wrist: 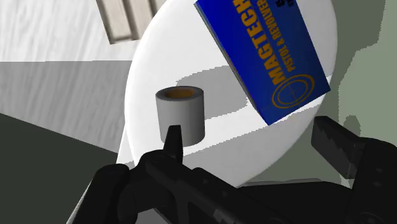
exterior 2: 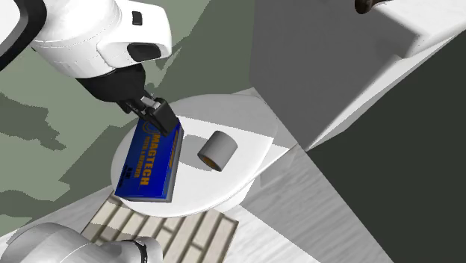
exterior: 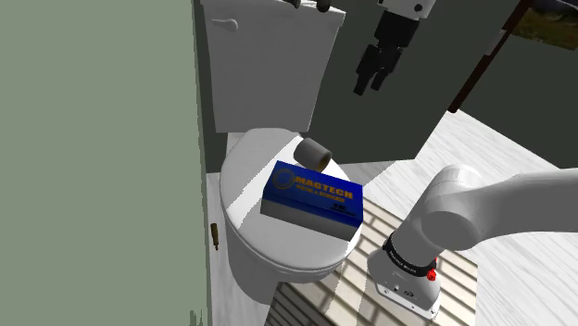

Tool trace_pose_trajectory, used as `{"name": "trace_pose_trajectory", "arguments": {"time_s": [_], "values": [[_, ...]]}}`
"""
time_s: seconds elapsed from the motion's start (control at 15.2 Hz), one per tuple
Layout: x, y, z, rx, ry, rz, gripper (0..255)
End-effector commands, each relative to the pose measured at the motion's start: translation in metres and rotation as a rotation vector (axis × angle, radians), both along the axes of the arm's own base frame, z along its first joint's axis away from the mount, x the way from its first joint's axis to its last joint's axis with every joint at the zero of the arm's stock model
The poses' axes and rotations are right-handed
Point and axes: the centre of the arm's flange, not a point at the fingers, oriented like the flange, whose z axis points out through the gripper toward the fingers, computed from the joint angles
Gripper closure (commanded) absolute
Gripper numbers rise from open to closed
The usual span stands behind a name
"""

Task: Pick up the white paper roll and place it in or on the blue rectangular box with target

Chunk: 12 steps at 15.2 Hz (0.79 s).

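Observation:
A grey-white paper roll (exterior: pixel 314 153) with a brown core lies on its side on the white toilet lid (exterior: pixel 245 176), close to the tank. Just in front of it on the same lid rests the blue rectangular box (exterior: pixel 312 199) with orange lettering and a target ring. My black gripper (exterior: pixel 370 85) hangs open well above the lid with nothing between its fingers. In the wrist view the roll (wrist: pixel 181 113) sits just beyond the one fingertip (wrist: pixel 173 137), and the box (wrist: pixel 267 54) lies farther out. From the second exterior view the gripper (exterior 2: pixel 164 123) overlaps the box's (exterior 2: pixel 153 161) far end, with the roll (exterior 2: pixel 216 149) beside it.
The toilet tank (exterior: pixel 269 56) rises right behind the lid. A green wall (exterior: pixel 93 139) stands close along the shoulder view's left. My stand (exterior: pixel 408 278) sits on slatted flooring (exterior: pixel 370 301) at the lower right. A dark slanted rod (exterior: pixel 482 60) crosses the upper right.

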Motion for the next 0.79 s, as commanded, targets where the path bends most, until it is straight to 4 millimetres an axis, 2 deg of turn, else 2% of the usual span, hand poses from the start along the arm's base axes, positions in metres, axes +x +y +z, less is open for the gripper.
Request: {"name": "trace_pose_trajectory", "arguments": {"time_s": [0.0,0.73], "values": [[0.000,0.000,0.000,0.000,0.000,0.000,0],[0.119,-0.048,-0.104,0.013,0.185,-0.074,0]]}}
